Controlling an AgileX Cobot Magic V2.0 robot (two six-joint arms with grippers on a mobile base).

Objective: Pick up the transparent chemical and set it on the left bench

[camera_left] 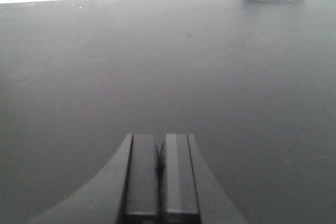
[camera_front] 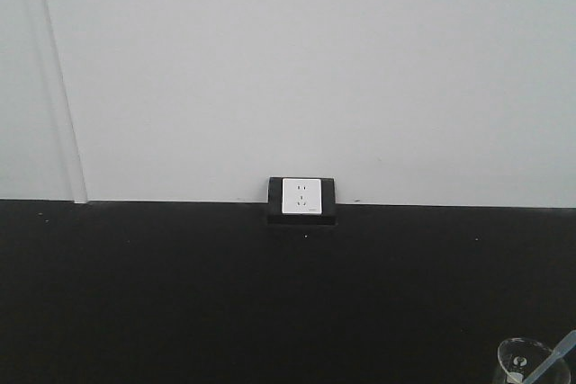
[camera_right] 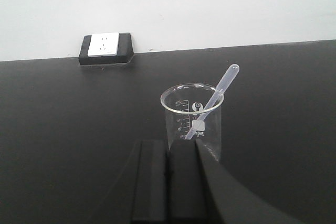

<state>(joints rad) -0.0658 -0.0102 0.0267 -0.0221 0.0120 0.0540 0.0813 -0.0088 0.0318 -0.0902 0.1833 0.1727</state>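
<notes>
The transparent chemical is a small clear glass beaker (camera_right: 193, 119) with printed graduations, standing upright on the black bench. A plastic pipette (camera_right: 215, 98) leans inside it, sticking out over the rim. My right gripper (camera_right: 168, 148) is shut and empty, its tips just in front of the beaker's base and slightly left of it. In the front view only the beaker's rim (camera_front: 531, 361) shows, at the bottom right corner. My left gripper (camera_left: 159, 142) is shut with nothing in it, over bare black bench.
A white wall socket in a black housing (camera_front: 301, 198) sits where the bench (camera_front: 180, 294) meets the white wall; it also shows at the back in both wrist views. The black bench top stretches wide on both sides.
</notes>
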